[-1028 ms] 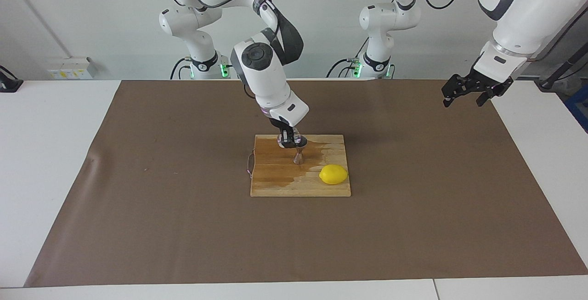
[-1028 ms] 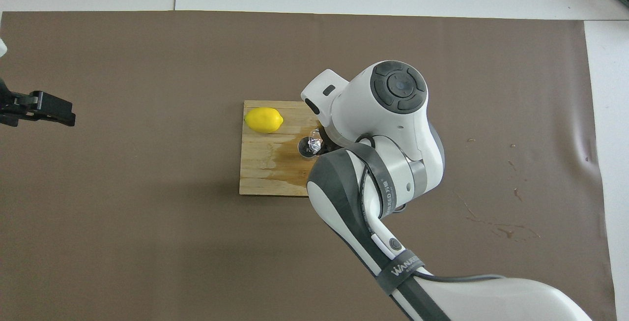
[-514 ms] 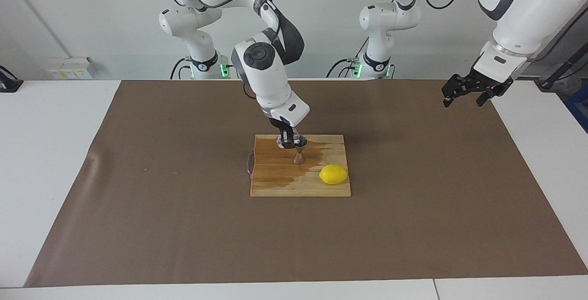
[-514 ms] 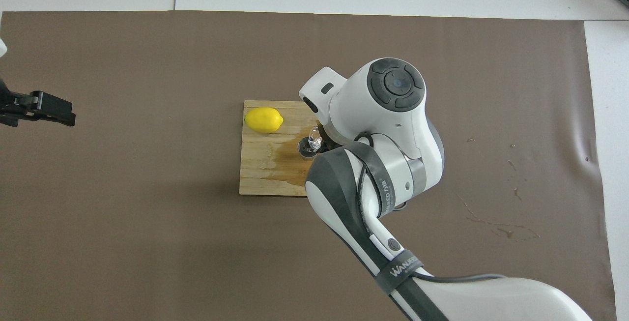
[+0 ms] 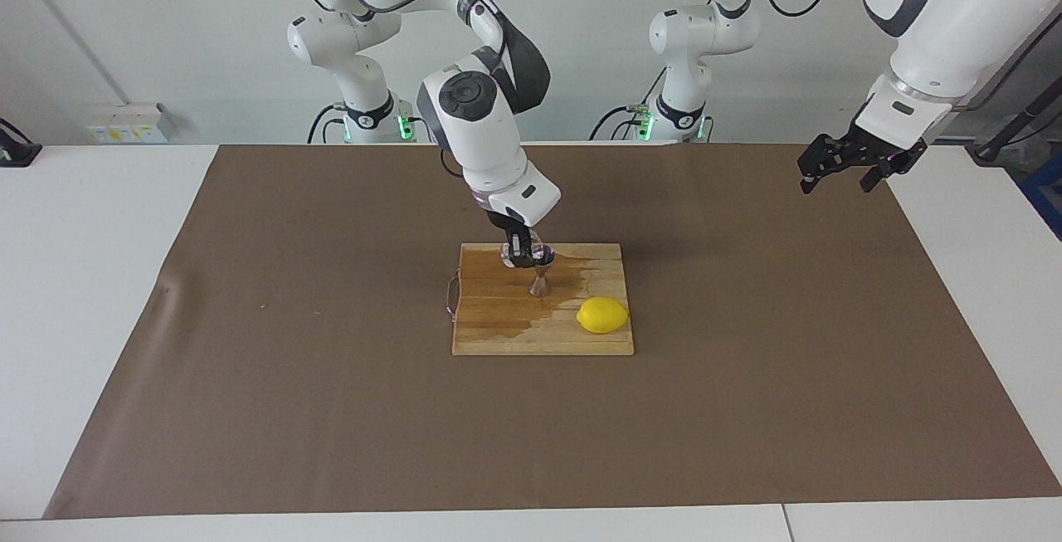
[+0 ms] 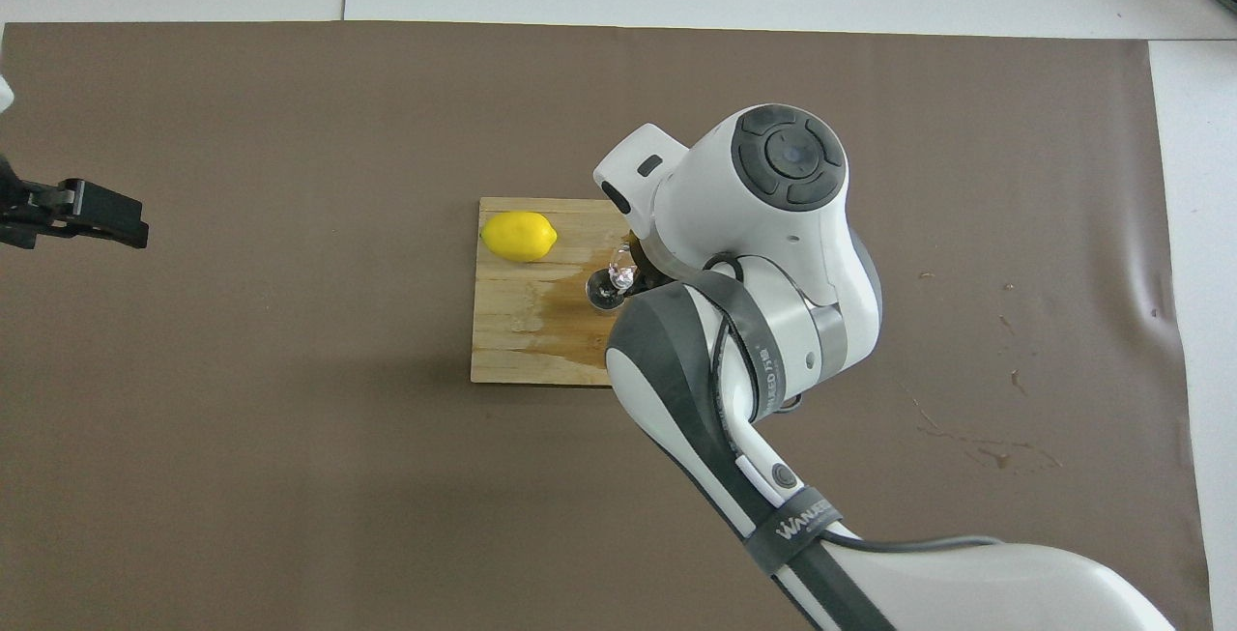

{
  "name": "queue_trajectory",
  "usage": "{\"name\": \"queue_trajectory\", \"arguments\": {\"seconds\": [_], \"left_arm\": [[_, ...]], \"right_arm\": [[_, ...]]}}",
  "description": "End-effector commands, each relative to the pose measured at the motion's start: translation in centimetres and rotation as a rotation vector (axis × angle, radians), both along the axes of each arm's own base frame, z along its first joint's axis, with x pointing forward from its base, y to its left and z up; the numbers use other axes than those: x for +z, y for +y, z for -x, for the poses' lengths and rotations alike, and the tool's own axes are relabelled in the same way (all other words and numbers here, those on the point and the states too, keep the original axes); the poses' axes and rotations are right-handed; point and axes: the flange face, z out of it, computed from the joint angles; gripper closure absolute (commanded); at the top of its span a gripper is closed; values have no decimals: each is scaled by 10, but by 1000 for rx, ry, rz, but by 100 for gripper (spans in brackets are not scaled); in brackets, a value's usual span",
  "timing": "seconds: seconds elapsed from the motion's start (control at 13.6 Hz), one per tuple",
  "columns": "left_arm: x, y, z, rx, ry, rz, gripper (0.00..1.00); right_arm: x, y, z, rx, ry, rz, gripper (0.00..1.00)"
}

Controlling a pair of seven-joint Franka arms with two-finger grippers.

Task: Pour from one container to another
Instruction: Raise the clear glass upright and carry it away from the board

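The right jaws (image 5: 521, 257) were closed on the small clear glass cup (image 5: 538, 253), holding it in the air just above the steel jigger (image 5: 540, 283). The cup sat at the tips of those jaws, over the jigger's upper cone; whether it touched the rim could not be determined. In the overhead view the right arm covered most of the grip, and only a glint of the cup (image 6: 621, 275) showed over the jigger's mouth (image 6: 603, 293).

The jigger stood upright on the wooden cutting board (image 5: 498, 334), directly below the right jaws. A dark wet patch (image 5: 518, 318) spread across the board around and beside the jigger. A lemon (image 5: 602, 314) lay on the same board, near the jigger and toward the left arm's end of the counter, clear of the right jaws and not touching the jigger.

The board rested on a brown mat (image 5: 290, 359) covering the counter (image 5: 75, 276).

The left jaws (image 5: 836, 178) stood wide and held nothing, waiting in the air over the mat's edge at the left arm's end, well apart from the board.
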Motion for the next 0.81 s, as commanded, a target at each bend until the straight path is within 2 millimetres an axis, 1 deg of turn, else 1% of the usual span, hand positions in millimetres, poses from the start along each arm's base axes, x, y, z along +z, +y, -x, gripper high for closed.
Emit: {"name": "queue_trajectory", "arguments": {"seconds": [0.0, 0.15, 0.29, 0.37, 0.44, 0.59, 0.73], "left_arm": [[3, 1, 9, 6, 7, -6, 0], [3, 0, 9, 5, 7, -6, 0], [3, 1, 9, 6, 7, -6, 0], [3, 1, 9, 6, 7, -6, 0], [3, 0, 9, 5, 7, -6, 0], [3, 1, 9, 6, 7, -6, 0], [3, 2, 9, 8, 7, -6, 0]], "right_arm": [[14, -30, -9, -59, 70, -95, 91], [17, -62, -20, -63, 113, -192, 91], [15, -106, -35, -56, 130, -263, 91], [10, -128, -40, -53, 139, -287, 91], [5, -155, -46, -49, 134, -323, 91], [-14, -211, -56, -35, 109, -376, 91], [-40, -272, -59, -22, 103, -434, 91]]}}
